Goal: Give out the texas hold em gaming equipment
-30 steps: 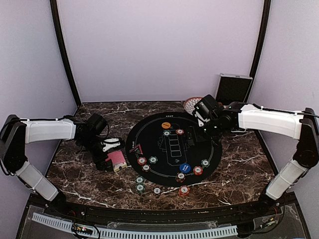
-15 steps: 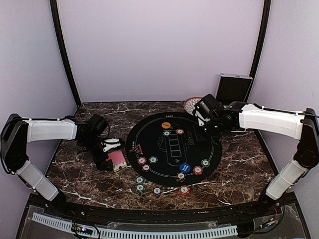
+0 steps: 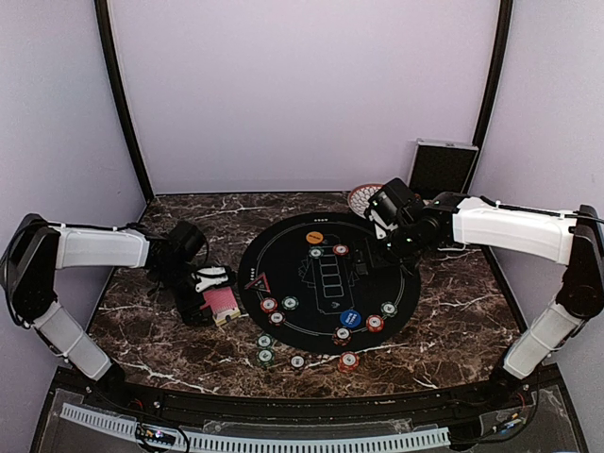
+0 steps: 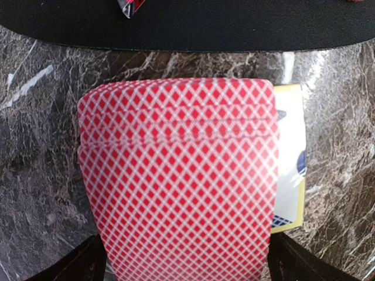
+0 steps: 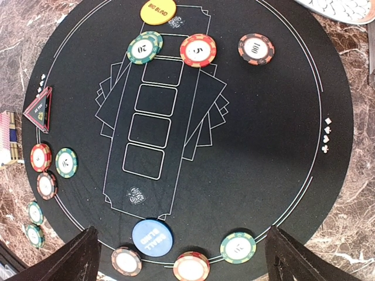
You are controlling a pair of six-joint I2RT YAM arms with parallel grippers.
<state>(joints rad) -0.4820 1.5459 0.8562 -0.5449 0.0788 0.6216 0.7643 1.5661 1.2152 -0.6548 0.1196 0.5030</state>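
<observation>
A stack of red-backed playing cards (image 4: pixel 179 175) lies on the marble beside a yellow-edged card box (image 4: pixel 290 175), left of the round black mat (image 3: pixel 283 247). My left gripper (image 3: pixel 209 291) is open, low over the stack (image 3: pixel 223 302), with a finger on each side (image 4: pixel 187 266). On the mat sit an orange disc (image 5: pixel 157 10), a blue disc (image 5: pixel 152 236) and several chips, among them a green one (image 5: pixel 145 48) and a red one (image 5: pixel 198 50). More chips (image 3: pixel 265 356) lie off the mat's near edge. My right gripper (image 5: pixel 184 257) hangs open and empty above the mat (image 3: pixel 376 253).
A patterned bowl (image 3: pixel 361 196) stands behind the mat and a silver case (image 3: pixel 442 168) leans at the back right. A red-edged triangular marker (image 3: pixel 255 280) rests on the mat's left edge. Purple walls close in the marble table (image 3: pixel 453 321).
My left arm has edged slightly right, toward the card stack. The right arm, cards and chips have not moved.
</observation>
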